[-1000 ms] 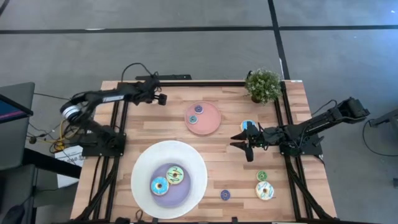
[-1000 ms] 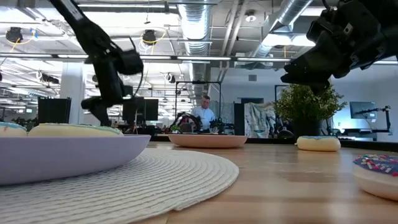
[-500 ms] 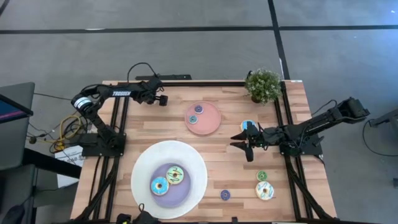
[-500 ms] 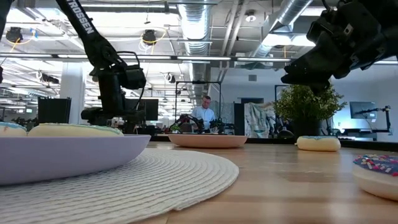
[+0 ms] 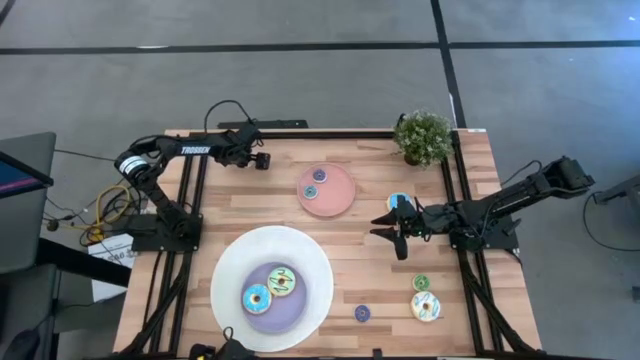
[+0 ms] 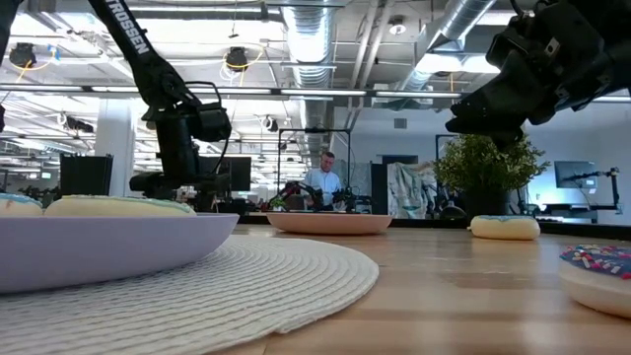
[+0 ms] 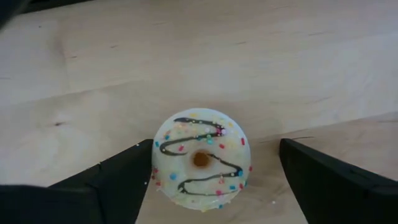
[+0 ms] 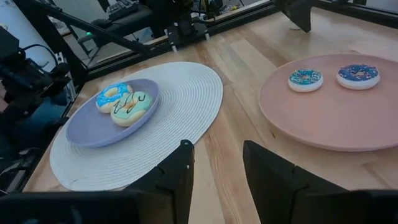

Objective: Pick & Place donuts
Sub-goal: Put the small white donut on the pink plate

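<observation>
My left gripper is at the table's far left part, low over the wood, open. In its wrist view a small cream donut with dark drizzle and sprinkles lies flat on the table between the fingers. My right gripper hangs partly open above the table's right half, beside a blue donut. A blue donut and a green donut lie on the lavender plate. Two small blue donuts lie on the pink plate. My left gripper comes from above with a finger on either side of the cream donut. One finger stands right against the donut's rim; whether it touches I cannot tell. The other finger is well clear. The donut lies flat on the table.
A white sprinkled donut, a small green one and a small purple one lie near the table's near right corner. A potted plant stands at the far right. The big white placemat fills the near left.
My left arm has folded in and its gripper has come down toward the table at the far left, then held still for the last half second. The right arm and the donuts have not moved.
</observation>
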Available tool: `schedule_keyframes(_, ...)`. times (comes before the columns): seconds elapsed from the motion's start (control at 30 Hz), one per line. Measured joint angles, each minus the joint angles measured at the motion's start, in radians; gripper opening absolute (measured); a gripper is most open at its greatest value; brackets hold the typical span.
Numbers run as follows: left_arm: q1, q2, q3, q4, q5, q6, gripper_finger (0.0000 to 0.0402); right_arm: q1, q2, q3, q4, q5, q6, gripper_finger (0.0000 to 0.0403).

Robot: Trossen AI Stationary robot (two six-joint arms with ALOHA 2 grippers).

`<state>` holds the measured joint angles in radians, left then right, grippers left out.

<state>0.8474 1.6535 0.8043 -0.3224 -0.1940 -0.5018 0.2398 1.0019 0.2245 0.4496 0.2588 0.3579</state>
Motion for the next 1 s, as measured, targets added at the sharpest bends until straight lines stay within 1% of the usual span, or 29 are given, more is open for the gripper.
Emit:
schedule_keyframes(0.6, 0.0, 0.0, 0.0, -0.001, 0.003, -0.007, 0.0262, 0.0, 0.0, 0.0, 0.0, 0.0, 0.0, 0.0129)
schedule_keyframes(0.8, 0.0, 0.0, 0.0, -0.002, 0.004, -0.007, 0.025, 0.0, 0.0, 0.0, 0.0, 0.0, 0.0, 0.0129)
schedule_keyframes(1.0, 0.0, 0.0, 0.0, -0.002, 0.008, -0.008, 0.0249, 0.0, 0.0, 0.0, 0.0, 0.001, 0.0, 0.0129)
